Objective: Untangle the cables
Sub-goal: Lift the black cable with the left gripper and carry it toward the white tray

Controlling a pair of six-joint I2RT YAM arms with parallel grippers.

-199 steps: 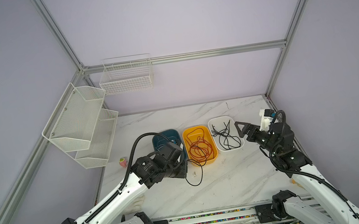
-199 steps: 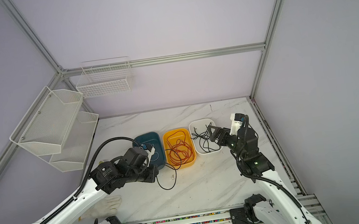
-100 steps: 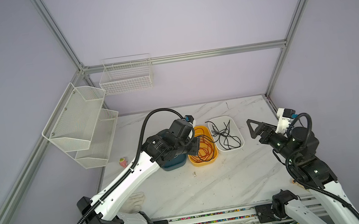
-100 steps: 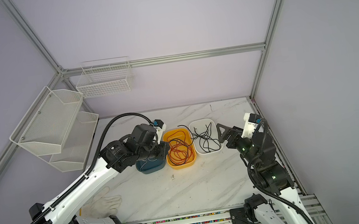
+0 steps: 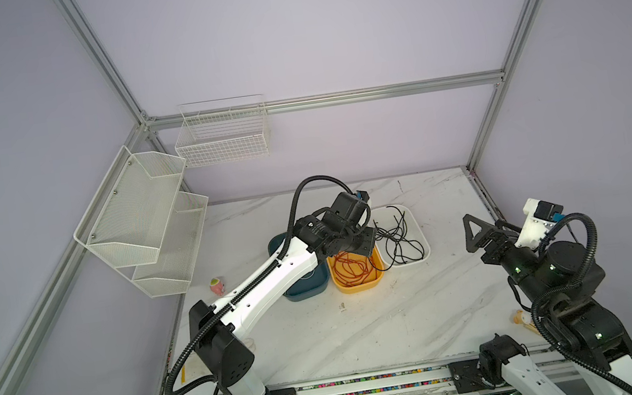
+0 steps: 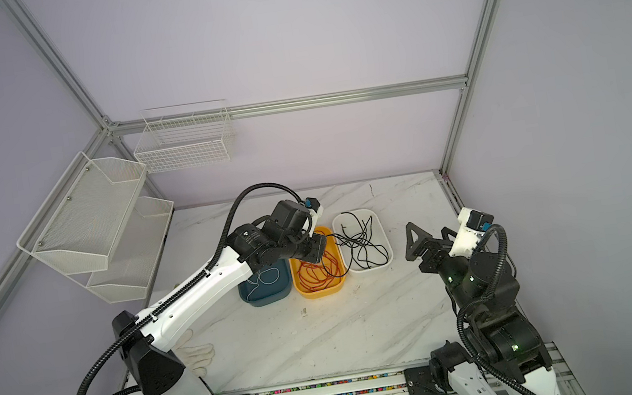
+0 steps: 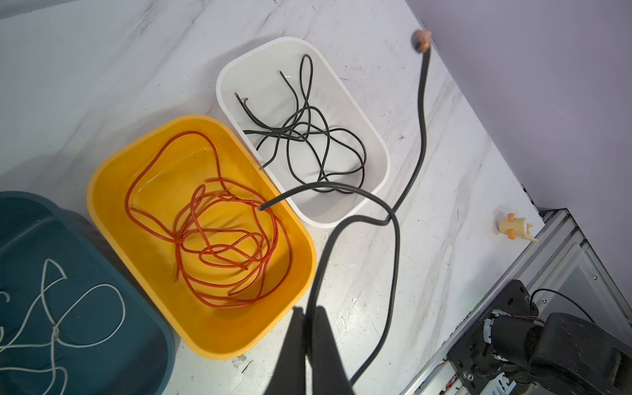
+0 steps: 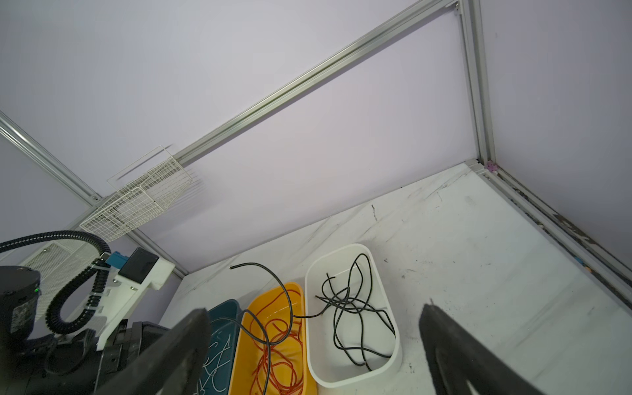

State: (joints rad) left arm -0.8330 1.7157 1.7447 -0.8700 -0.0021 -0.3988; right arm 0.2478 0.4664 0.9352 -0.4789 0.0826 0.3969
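My left gripper (image 7: 307, 309) is shut on a black cable (image 7: 396, 239), which loops out from between the fingers. In both top views this gripper (image 5: 369, 241) (image 6: 315, 249) hovers over the far end of the yellow bin (image 5: 360, 286), next to the white bin (image 5: 425, 242). Orange cables (image 7: 222, 239) lie coiled in the yellow bin. More black cables (image 7: 307, 136) lie tangled in the white bin. A white cable (image 6: 264, 277) lies in the teal bin (image 6: 265, 296). My right gripper (image 5: 474, 233) (image 8: 313, 314) hangs open and empty at the right, clear of the bins.
Mesh shelves (image 5: 141, 223) hang on the left wall and a wire basket (image 5: 222, 136) on the back wall. A small pink toy (image 5: 216, 286) sits left of the bins. A small cream toy (image 7: 516, 229) lies by the table's right edge. A glove (image 6: 198, 353) lies front left.
My left arm has raised the black cable it already held a little higher and swung it back and right over the yellow bin. My right arm has drawn back rightward from the white bin, still open.
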